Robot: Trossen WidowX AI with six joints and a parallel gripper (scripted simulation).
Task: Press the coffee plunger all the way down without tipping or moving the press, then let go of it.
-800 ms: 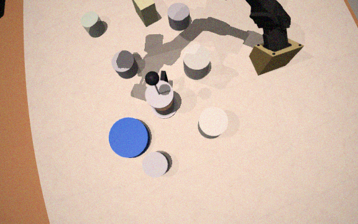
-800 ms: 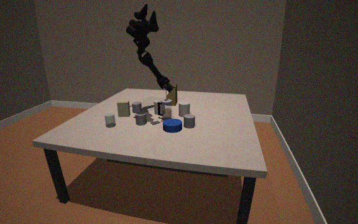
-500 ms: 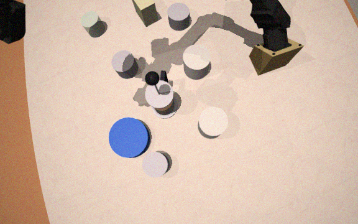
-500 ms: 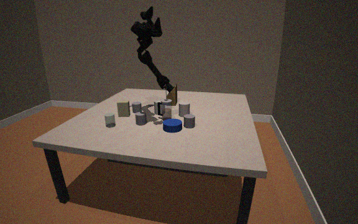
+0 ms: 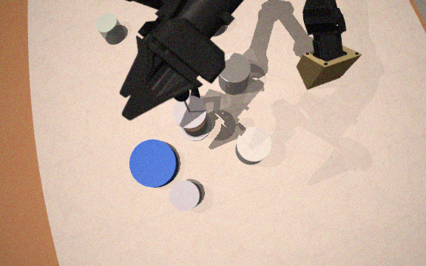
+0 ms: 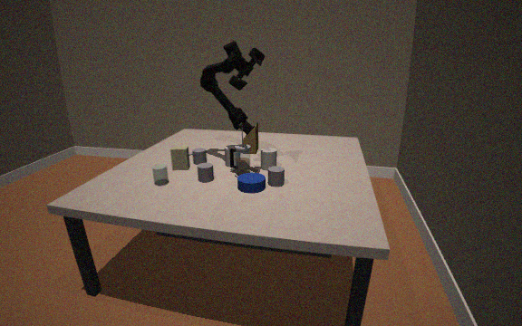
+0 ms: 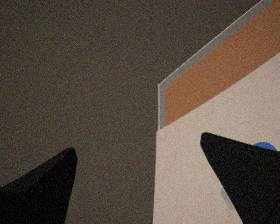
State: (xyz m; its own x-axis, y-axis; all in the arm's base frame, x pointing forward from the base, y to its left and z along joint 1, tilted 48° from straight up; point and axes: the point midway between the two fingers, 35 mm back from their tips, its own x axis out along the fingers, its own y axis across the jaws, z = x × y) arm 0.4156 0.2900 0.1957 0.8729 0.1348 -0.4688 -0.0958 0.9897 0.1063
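Gripper (image 6: 246, 68) up high near top centre of the exterior view, well above the table (image 6: 315, 217), fingers spread wide with nothing between them. Coffee press (image 5: 194, 123) stands upright mid-table, centre of the top view, its thin plunger rod partly hidden under the arm. Blue disc (image 5: 153, 162) just lower left of it, white cylinder (image 5: 254, 145) to its right, grey cylinder (image 5: 234, 72) above.

One coffee press (image 5: 194, 123), one blue disc (image 5: 153, 162), several grey cylinders (image 5: 184, 195).
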